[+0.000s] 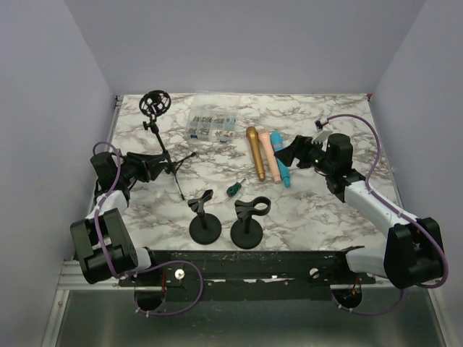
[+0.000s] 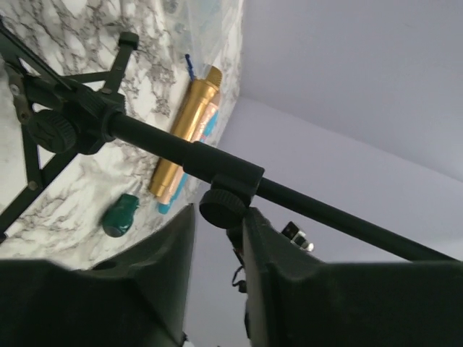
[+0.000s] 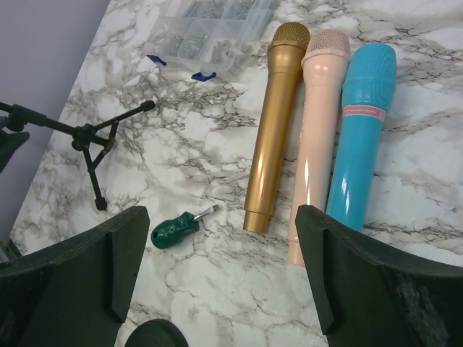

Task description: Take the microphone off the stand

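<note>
Black tripod stand (image 2: 217, 163): its boom knob sits between the narrowed fingers of the left gripper (image 2: 219, 217), probably to steady it; actual clamping cannot be told. Gold microphone (image 3: 273, 130), pink microphone (image 3: 315, 137) and blue microphone (image 3: 359, 137): off-stand, flat just ahead of the right gripper (image 3: 222, 213), which is wide and empty.

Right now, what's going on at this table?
Two robot arms are set up around some microphones. The fingers of the left gripper flank the clamp knob on the tripod stand; whether they grip it is unclear. The right gripper hangs open above the gold microphone, pink microphone and blue microphone, which lie side by side on the table. The desk stands have empty clips, and the ring mount looks empty too.
</note>
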Tool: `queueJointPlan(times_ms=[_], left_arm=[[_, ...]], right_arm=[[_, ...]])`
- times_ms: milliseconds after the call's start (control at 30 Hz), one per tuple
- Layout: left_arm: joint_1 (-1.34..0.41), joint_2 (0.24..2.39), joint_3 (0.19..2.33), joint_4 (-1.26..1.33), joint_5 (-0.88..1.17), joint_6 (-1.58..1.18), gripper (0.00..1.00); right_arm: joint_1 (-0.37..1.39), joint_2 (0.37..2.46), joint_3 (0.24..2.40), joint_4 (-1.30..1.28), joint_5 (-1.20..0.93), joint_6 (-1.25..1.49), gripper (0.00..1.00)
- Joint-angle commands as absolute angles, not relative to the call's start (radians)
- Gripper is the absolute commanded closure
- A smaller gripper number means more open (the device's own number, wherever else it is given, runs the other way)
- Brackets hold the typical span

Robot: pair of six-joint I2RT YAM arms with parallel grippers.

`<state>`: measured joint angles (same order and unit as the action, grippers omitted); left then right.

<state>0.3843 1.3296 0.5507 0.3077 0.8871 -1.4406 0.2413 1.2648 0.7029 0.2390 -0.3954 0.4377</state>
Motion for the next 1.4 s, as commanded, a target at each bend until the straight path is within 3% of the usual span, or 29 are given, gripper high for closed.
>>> queueJointPlan(times_ms=[0,267,433,733,933,1367], left_arm=[[0.394,1.296,0.590,0.133,0.843,-1.312,0.58],[0.404,1.165,0.570,0.025,0.810,-1.142,0.32],[0.403,1.011,0.621,-0.137,0.712,-0.903,0.32],[0.359,0.842,0.627,-0.093,0.633,-0.636,0.28],[0.208,0.897,0.664,-0.079,0.482,-0.391,0.28],[0.167,1.123,0.724,-0.006,0.480,-0.390,0.37]], right_arm=[[0.246,1.275,0.689,0.264,-0.414,0.442,0.09],[0.246,1.278,0.690,0.265,-0.418,0.443,0.09],[0.246,1.275,0.689,0.265,-0.419,0.444,0.09],[0.246,1.272,0.688,0.266,-0.422,0.445,0.09],[0.246,1.269,0.686,0.267,-0.419,0.444,0.09],[0.246,1.293,0.691,0.278,-0.431,0.450,0.09]])
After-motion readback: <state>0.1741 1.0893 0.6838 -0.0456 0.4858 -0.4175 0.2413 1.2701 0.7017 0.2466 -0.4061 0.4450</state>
